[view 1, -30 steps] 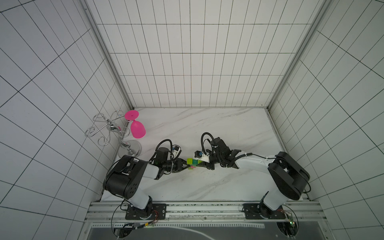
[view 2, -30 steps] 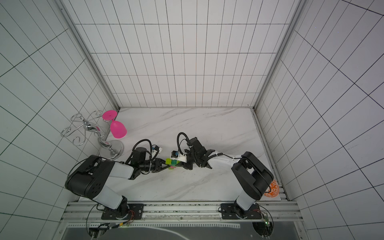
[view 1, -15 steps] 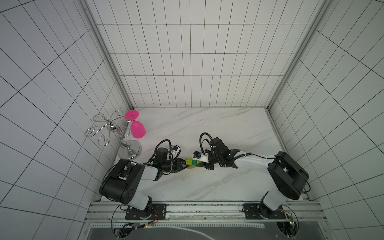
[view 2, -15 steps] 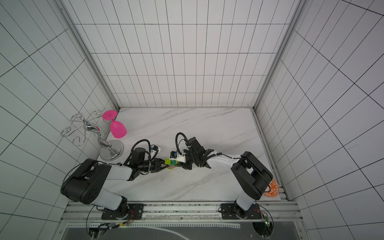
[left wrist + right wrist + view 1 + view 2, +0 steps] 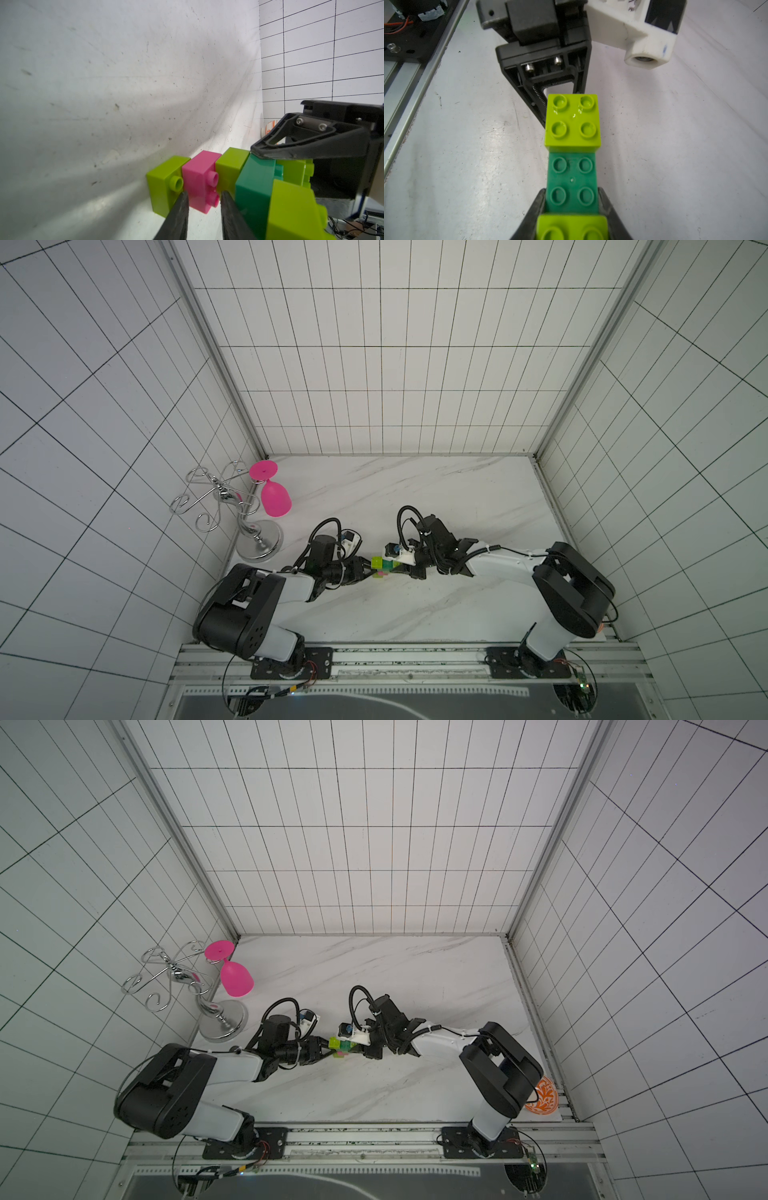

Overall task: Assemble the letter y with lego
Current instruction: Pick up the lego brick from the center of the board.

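Note:
The lego is joined into one cluster (image 5: 384, 566) (image 5: 341, 1046) low over the marble table, between my two grippers. My right gripper (image 5: 571, 190) (image 5: 405, 570) is shut on the dark green brick (image 5: 572, 180), which carries a lime brick (image 5: 573, 120) at its far end and another lime brick (image 5: 572, 226) close to the camera. A stem of lime (image 5: 230, 166), pink (image 5: 199, 176) and lime (image 5: 164, 185) bricks runs off the dark green brick (image 5: 255, 187), with studs showing in the gaps. My left gripper (image 5: 204, 204) (image 5: 368, 570) is narrowly open, its tips flanking the pink brick's near edge.
A pink goblet (image 5: 274, 499) hangs on a chrome wire rack (image 5: 257, 539) at the left wall. An orange patterned dish (image 5: 540, 1096) sits at the front right corner behind the right arm's base. The metal rail (image 5: 374, 655) runs along the front edge.
Both grippers and the brick cluster have edged slightly to the left. The right gripper's hold looks the same.

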Robot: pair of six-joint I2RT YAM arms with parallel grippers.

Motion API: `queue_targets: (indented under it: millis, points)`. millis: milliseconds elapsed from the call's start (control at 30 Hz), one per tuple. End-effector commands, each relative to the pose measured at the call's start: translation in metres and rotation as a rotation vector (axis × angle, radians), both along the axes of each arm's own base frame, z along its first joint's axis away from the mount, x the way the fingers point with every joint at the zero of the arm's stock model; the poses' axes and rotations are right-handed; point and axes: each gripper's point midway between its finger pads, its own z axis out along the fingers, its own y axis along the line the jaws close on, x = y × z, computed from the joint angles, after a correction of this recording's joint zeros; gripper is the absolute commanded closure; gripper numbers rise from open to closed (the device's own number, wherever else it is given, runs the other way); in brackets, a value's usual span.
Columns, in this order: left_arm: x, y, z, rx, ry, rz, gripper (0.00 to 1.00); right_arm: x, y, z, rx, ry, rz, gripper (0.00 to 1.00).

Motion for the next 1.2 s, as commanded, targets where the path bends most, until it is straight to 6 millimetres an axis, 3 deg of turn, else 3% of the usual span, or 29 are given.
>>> queue_targets:
  millis: [0, 333, 633, 1167]
  points:
    - [-0.028, 0.023, -0.059, 0.18, 0.202, 0.064, 0.72, -0.009, 0.003, -0.026, -0.085, 0.053, 0.02, 0.78]
    - [-0.026, 0.022, -0.057, 0.172, 0.193, 0.062, 0.72, -0.008, 0.004, -0.031, -0.095, 0.076, 0.025, 0.79]
    - [-0.026, 0.021, -0.053, 0.142, 0.17, 0.074, 0.87, -0.008, 0.003, -0.033, -0.08, 0.098, 0.025, 0.8]
    - [-0.021, 0.031, -0.048, 0.142, 0.154, 0.116, 0.88, -0.007, 0.005, -0.04, -0.103, 0.116, 0.017, 0.81]
